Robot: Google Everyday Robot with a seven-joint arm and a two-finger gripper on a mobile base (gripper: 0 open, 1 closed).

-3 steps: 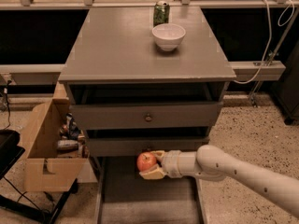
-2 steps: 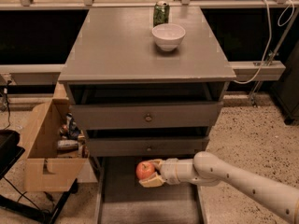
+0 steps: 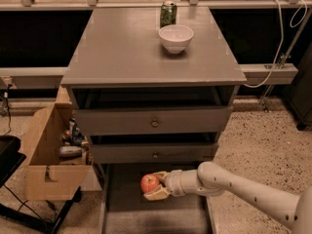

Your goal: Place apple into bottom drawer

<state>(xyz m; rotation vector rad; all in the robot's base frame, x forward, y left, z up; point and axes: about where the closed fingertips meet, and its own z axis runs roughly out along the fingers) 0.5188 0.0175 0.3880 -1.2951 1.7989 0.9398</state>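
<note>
speckled floor (image 3: 258,143), grey cabinet (image 3: 122,52)

End effector (image 3: 153,185) holding apple (image 3: 148,183) over bottom drawer (image 3: 126,206); bowl (image 3: 176,37) on cabinet top (image 3: 122,52)

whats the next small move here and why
Probably lower the gripper a little toward the floor of the bottom drawer before letting go. It is shut on the apple, over the open drawer just below the front of the middle drawer, and the apple seems to hang above the floor, so releasing now might let it drop and roll.
</note>
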